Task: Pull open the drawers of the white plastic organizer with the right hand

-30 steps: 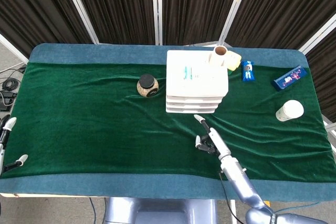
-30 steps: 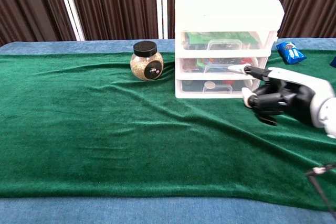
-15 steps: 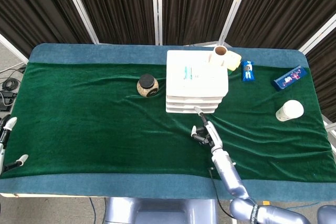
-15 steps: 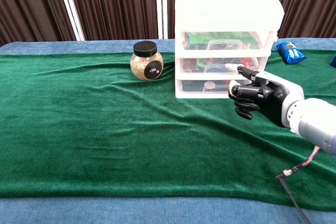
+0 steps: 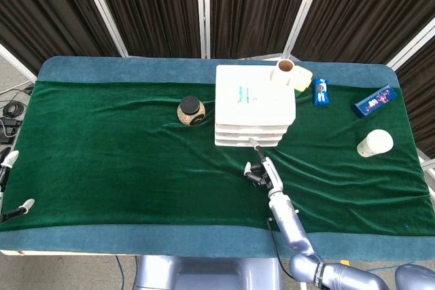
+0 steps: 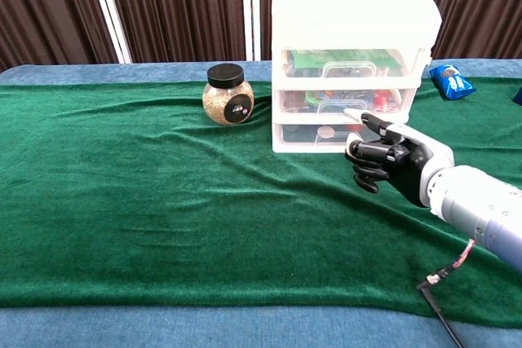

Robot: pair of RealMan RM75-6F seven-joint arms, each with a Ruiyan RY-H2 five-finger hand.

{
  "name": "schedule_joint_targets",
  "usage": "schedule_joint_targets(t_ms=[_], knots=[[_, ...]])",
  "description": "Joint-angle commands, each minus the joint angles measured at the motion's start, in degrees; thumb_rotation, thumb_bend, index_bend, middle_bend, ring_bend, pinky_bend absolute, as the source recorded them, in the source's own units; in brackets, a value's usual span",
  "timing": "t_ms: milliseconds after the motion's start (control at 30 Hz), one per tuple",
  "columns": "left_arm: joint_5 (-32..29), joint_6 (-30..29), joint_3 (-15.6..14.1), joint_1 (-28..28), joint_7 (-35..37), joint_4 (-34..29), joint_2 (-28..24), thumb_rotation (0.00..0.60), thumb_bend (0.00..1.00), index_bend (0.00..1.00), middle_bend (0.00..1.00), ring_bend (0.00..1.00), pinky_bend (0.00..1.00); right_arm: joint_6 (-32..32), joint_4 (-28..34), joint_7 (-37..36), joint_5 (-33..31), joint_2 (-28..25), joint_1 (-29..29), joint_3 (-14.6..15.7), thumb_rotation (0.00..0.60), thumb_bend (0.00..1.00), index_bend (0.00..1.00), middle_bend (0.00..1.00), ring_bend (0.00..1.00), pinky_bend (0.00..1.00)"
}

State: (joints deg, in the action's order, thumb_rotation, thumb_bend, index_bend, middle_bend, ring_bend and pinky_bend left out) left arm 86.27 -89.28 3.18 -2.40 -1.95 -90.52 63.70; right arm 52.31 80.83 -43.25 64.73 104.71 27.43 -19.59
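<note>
The white plastic organizer (image 5: 255, 103) (image 6: 351, 55) stands at the table's far middle, its three drawers pushed in, with coloured items behind their clear fronts. My right hand (image 5: 258, 166) (image 6: 383, 156) hovers just in front of the lower drawers; one finger points at the drawer fronts and the rest are curled in, holding nothing. Whether the fingertip touches a drawer I cannot tell. My left hand (image 5: 8, 188) shows only at the left edge of the head view, its fingers apart and empty.
A black-lidded jar of grains (image 5: 191, 111) (image 6: 226, 94) stands left of the organizer. On top of the organizer is a white cup, brown inside (image 5: 285, 70), and behind the organizer is a yellow item. To the right lie blue packets (image 5: 321, 92) (image 5: 375, 100) and a white cup (image 5: 374, 143). The green cloth (image 5: 122, 147) is wrinkled.
My right hand has moved left and toward the organizer, from right of the drawer fronts to directly before the lower drawers. The drawers remain pushed in. The left hand barely moved.
</note>
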Motion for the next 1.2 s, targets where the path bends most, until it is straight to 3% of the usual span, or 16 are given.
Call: schedule_joint_targets(t_ms=[33,1200], knots=[[-0.1,0.0,0.0,0.0,0.0,0.0,0.0,0.600,0.08,0.00,0.00,0.00,0.00,-0.4,-0.5,-0.5,0.2,0.4,0.2,-0.1,0.600,0.68,0.05,0.97,0.99,0.88],[-0.8,1.4,-0.1,-0.4,0.8,0.2,-0.2,0.600,0.08,0.00,0.00,0.00,0.00,-5.0,-5.3,-1.7,-1.1,3.6,4.2,-3.3,0.600,0.68,0.14,0.97,0.99,0.87]])
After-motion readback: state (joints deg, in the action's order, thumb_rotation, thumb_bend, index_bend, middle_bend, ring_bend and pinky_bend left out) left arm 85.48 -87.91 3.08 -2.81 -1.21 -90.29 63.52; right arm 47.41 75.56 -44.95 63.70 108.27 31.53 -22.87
